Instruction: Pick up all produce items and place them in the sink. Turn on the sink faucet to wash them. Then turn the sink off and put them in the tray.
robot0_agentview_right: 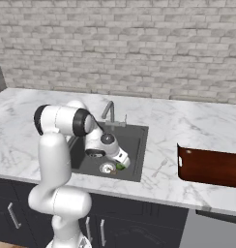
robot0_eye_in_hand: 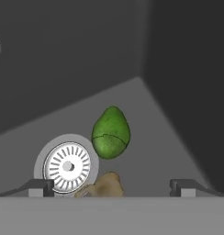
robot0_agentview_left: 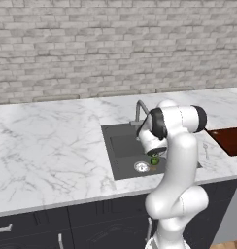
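A shiny green fruit (robot0_eye_in_hand: 110, 133) lies on the floor of the dark grey sink (robot0_eye_in_hand: 178, 69), right beside the round silver drain (robot0_eye_in_hand: 67, 165). A tan-brown lumpy piece (robot0_eye_in_hand: 103, 186) rests just below it, touching the drain's edge. My gripper (robot0_eye_in_hand: 112, 187) hangs open low inside the basin, its fingertips (robot0_eye_in_hand: 38, 186) wide apart on either side of the tan piece, holding nothing. From the base, the green fruit (robot0_agentview_left: 154, 160) shows under my hand and the thin faucet (robot0_agentview_left: 139, 111) stands behind the sink (robot0_agentview_left: 120, 146). The reddish-brown tray (robot0_agentview_right: 209, 167) sits on the counter to the right.
White marble counter (robot0_agentview_left: 47, 146) stretches wide to the left of the sink. A brick wall (robot0_agentview_left: 91, 44) closes the back. Dark cabinet fronts (robot0_agentview_left: 42, 228) run below the counter edge. My own arm (robot0_agentview_left: 181, 165) leans over the sink's front right corner.
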Motion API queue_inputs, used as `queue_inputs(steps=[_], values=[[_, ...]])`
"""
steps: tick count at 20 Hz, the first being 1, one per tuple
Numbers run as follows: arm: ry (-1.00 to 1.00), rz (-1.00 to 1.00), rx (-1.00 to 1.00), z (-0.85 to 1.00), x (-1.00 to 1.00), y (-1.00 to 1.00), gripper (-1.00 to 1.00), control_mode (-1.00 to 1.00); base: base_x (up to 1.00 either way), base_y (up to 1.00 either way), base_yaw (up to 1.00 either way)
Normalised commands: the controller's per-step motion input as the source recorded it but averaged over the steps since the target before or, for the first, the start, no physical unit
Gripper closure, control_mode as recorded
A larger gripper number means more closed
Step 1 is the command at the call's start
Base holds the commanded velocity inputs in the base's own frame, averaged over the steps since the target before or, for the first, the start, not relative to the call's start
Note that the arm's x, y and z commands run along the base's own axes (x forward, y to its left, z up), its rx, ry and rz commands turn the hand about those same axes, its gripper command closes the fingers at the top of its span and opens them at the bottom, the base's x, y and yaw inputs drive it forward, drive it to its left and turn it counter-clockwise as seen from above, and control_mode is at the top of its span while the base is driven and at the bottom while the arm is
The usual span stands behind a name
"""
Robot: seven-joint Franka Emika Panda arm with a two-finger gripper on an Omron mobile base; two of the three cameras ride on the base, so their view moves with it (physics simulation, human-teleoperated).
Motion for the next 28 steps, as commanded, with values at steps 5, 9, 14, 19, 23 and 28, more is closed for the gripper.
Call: queue_inputs(steps=[5, 9, 14, 19, 23, 28], values=[[0.01, 0.00, 0.00, -0.10, 0.11, 0.00, -1.00, -1.00, 0.00, 0.00, 0.00], [0.01, 0.00, 0.01, -0.06, 0.13, 0.00, -1.00, -1.00, 0.00, 0.00, 0.00], [0.00, 0.00, 0.01, -0.05, 0.12, 0.00, -1.00, -1.00, 0.00, 0.00, 0.00], [0.02, 0.00, 0.01, 0.00, 0.16, -0.01, -1.00, -1.00, 0.00, 0.00, 0.00], [0.04, 0.00, 0.00, 0.00, 0.14, -0.02, -1.00, -1.00, 0.00, 0.00, 0.00], [0.06, 0.00, 0.00, 0.00, 0.17, -0.02, -1.00, -1.00, 0.00, 0.00, 0.00]])
